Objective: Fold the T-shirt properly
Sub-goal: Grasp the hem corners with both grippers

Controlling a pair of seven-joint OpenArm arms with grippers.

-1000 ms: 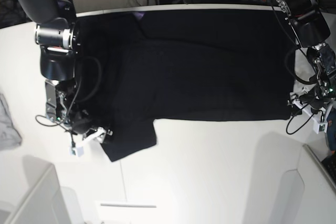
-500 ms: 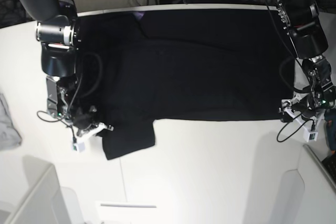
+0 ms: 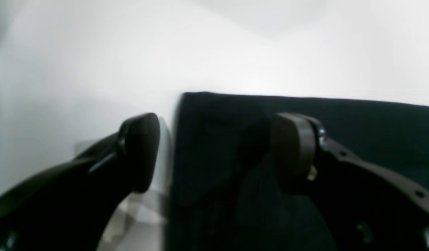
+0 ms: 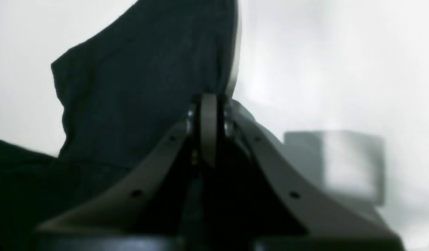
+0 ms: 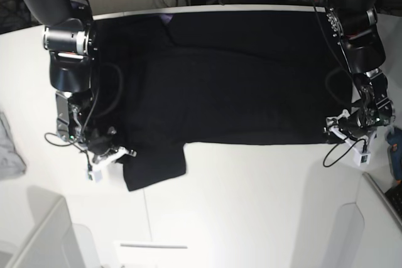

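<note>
White counter (image 5: 251,205) fills the scene, cables and a blue object at its far edge. T-shirt (image 5: 239,80) lies flat and spread across the far half of the counter, plain black, body wide, one sleeve (image 5: 154,167) sticking out toward the near side.

Right gripper (image 4: 209,115) sits at that sleeve's outer edge, jaws pressed together, pinching the cloth edge. In the right wrist view the sleeve runs up and away from the fingertips, mostly to one side of them, bare counter on the other side; a pale blurred box-like shape sits on the counter beside the gripper, too blurred to tell what it is. In the base view the right gripper (image 5: 122,154) is low on the counter, touching the sleeve's side edge.

Left gripper (image 3: 214,153) is at the shirt's opposite near corner, jaws spread wide. In the left wrist view one finger (image 3: 294,150) is over the black cloth, the other is over bare counter just beside the cloth's edge, so the hem corner lies between them. Not clamped on anything. In the base view the left gripper (image 5: 334,128) is right at that corner.

Small grey cloth (image 5: 9,149) lies at the counter's edge, well apart from the right gripper.
</note>
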